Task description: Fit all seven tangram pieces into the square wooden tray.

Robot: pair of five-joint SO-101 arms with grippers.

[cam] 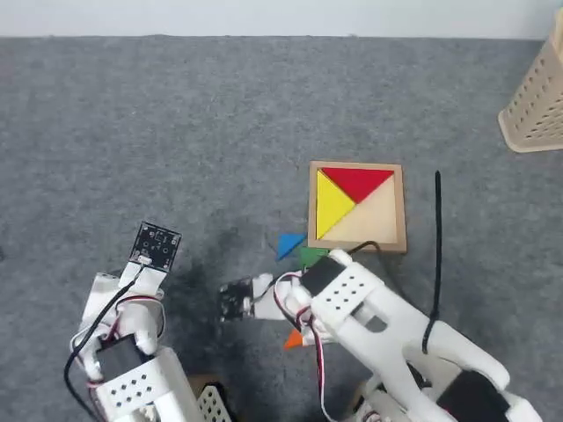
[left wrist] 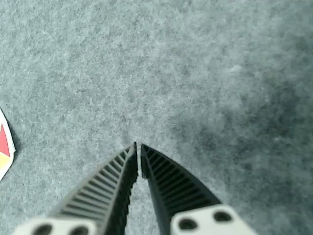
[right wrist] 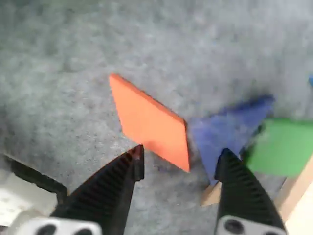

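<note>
The square wooden tray [cam: 399, 207] lies right of centre and holds a red triangle [cam: 357, 181] and a yellow triangle [cam: 332, 204]. Just off its near-left corner sit a blue piece [cam: 288, 244] and a green piece [cam: 310, 256]. An orange tip [cam: 293, 339] pokes out from under the right arm. In the right wrist view my right gripper [right wrist: 182, 152] is open, its fingers straddling one end of the orange parallelogram [right wrist: 149, 122], with the blue triangle [right wrist: 227, 129] and green piece [right wrist: 283, 147] beyond. My left gripper [left wrist: 138, 146] is shut over bare carpet, holding nothing.
A perforated cream basket [cam: 538, 97] stands at the back right. A black cable [cam: 437, 246] runs along the tray's right side. A red-and-yellow sliver [left wrist: 4, 144] shows at the edge of the left wrist view. Grey carpet covers the table.
</note>
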